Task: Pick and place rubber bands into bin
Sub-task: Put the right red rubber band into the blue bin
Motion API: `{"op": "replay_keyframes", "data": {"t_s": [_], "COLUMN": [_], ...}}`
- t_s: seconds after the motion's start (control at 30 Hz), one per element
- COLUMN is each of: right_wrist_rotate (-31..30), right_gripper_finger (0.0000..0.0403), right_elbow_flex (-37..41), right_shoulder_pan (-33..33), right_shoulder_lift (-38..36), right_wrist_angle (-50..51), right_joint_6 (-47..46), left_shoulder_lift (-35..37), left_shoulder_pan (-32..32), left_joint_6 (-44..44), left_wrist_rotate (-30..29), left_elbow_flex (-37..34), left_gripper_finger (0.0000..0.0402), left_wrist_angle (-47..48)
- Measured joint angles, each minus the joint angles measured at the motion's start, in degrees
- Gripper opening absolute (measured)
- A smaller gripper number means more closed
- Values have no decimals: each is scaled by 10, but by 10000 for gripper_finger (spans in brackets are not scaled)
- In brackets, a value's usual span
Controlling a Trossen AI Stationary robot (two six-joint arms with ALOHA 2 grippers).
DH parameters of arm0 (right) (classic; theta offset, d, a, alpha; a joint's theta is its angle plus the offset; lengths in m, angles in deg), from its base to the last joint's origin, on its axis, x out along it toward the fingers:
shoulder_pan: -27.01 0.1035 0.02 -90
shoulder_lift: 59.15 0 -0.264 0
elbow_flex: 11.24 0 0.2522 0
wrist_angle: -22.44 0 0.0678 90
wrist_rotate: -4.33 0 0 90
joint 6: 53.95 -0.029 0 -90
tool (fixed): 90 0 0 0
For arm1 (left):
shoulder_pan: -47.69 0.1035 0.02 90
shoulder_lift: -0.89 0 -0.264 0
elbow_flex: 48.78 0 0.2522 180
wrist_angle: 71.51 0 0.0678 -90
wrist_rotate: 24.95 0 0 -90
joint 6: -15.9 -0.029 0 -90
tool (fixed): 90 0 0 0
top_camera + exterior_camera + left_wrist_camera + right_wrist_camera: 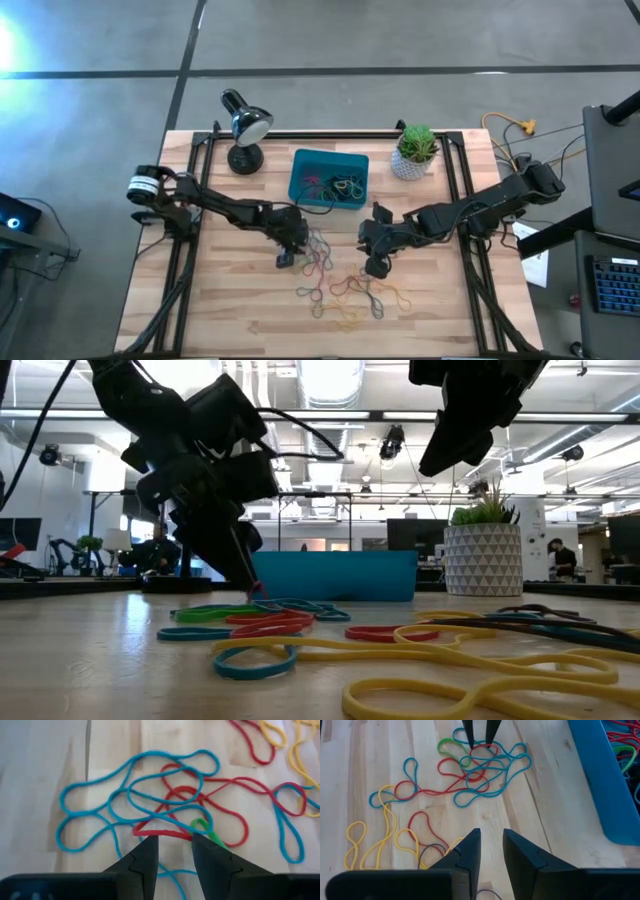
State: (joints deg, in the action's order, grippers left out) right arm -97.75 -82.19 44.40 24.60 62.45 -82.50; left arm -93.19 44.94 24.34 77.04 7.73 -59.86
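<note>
Many coloured rubber bands (345, 290) lie loose on the wooden table in front of the teal bin (328, 178), which holds several more bands (342, 186). My left gripper (175, 842) is open and slants down, its tips low at the pile's far-left end. A red band (162, 834) runs across the gap between the tips, beside blue and green loops. In the right wrist view those left gripper tips (479, 740) stand at the tangle. My right gripper (491, 842) hangs above the table to the pile's right, open by a narrow gap with nothing in it. My left gripper's fingertips (150, 842) come slanting down from the table's left onto the tangle. A straight stretch of the red band (165, 834) spans the gap right at the tips, raised a little off the wood. I cannot tell whether the tips touch it.
A black desk lamp (243, 125) stands left of the bin and a white plant pot (415, 152) stands to its right. Black frame rails (195, 215) run along both sides of the table. Bare wood lies near the front edge.
</note>
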Motion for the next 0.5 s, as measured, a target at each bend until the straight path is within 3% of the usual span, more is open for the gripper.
{"op": "replay_keyframes", "data": {"t_s": [0.5], "right_wrist_rotate": [-1], "right_gripper_finger": [63], "right_elbow_flex": [0], "right_shoulder_pan": [0], "right_shoulder_lift": [0], "right_wrist_angle": [-1], "right_joint_6": [-5], "left_shoulder_lift": [-30], "left_shoulder_pan": [0], "left_joint_6": [62], "left_wrist_rotate": [31], "left_elbow_flex": [-2], "left_gripper_finger": [102], "left_wrist_angle": [-48]}}
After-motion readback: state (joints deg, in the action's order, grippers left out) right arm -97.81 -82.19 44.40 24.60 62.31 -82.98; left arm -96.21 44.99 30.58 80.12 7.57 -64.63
